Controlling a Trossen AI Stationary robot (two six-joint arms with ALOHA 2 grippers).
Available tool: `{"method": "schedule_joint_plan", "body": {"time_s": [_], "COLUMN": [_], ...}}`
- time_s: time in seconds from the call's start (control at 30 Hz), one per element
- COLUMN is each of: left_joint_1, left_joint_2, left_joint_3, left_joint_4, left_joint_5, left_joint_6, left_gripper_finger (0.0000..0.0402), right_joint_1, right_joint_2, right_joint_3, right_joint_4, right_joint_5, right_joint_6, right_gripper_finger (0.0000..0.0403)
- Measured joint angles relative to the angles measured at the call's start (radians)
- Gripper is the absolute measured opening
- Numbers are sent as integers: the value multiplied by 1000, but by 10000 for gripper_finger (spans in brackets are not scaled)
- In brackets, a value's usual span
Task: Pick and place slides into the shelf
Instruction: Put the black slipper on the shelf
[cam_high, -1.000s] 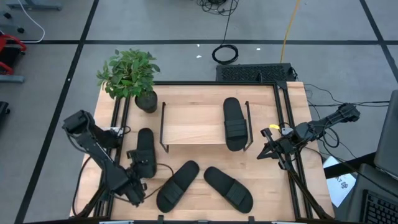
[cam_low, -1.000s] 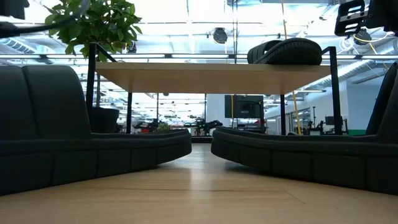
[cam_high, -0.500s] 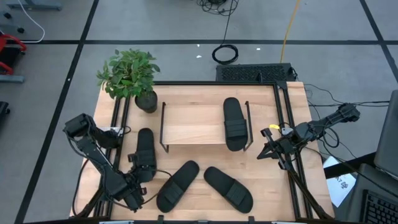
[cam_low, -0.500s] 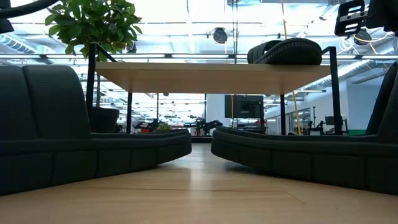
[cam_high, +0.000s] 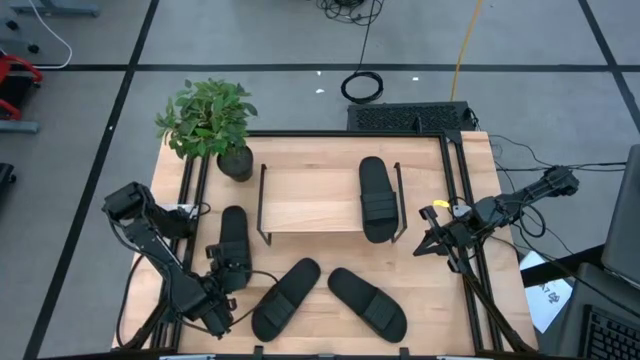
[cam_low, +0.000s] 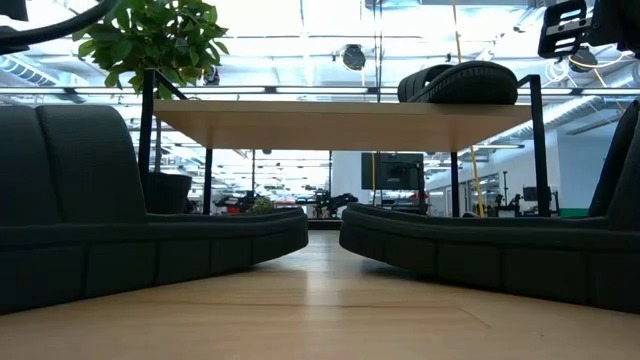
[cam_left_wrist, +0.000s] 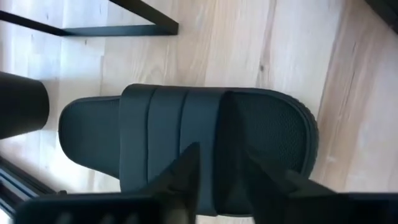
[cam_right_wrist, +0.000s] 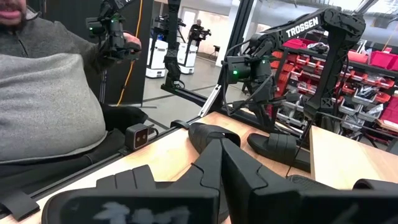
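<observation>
The shelf (cam_high: 310, 200) stands mid-table, with one black slide (cam_high: 377, 198) lying on its board's right end. Three more slides rest sole-down on the table: one to the shelf's left (cam_high: 233, 240), and two near the front edge (cam_high: 285, 298) (cam_high: 367, 302). My left gripper (cam_high: 228, 275) slants down over the left slide (cam_left_wrist: 186, 143), open a little. Its fingers straddle the toe-side edge of the strap (cam_left_wrist: 225, 124). My right gripper (cam_high: 422, 242) waits shut at the table's right edge, holding nothing. My left gripper comes at the left slide slanting down from the near side. One fingertip (cam_left_wrist: 189, 163) shows over the ribbed strap and the other (cam_left_wrist: 252, 174) over the footbed in front of it. Whether either one touches the slide I cannot tell.
A potted plant (cam_high: 210, 125) stands at the table's far left corner. Black frame rails (cam_high: 455, 200) run along both sides of the table. A person (cam_right_wrist: 50, 93) sits at the table's near side. Bare wood lies under the shelf (cam_low: 320, 290) and between the slides.
</observation>
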Motion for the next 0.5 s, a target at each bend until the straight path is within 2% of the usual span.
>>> {"method": "schedule_joint_plan", "body": {"time_s": [0.17,0.3,0.4,0.5], "left_joint_1": [0,0,-3,-3], "left_joint_2": [0,0,0,0], "left_joint_3": [0,0,0,0], "left_joint_4": [-4,-6,-7,-33], "left_joint_5": [-11,-17,-26,-27], "left_joint_6": [-15,0,4,3], "left_gripper_finger": [208,263,291,302], "right_joint_1": [0,0,0,0], "right_joint_2": [0,0,0,0], "right_joint_3": [0,0,0,0], "right_joint_4": [0,0,0,0], "right_joint_5": [0,0,0,0], "right_joint_6": [0,0,1,0], "right_gripper_finger": [0,0,0,0]}}
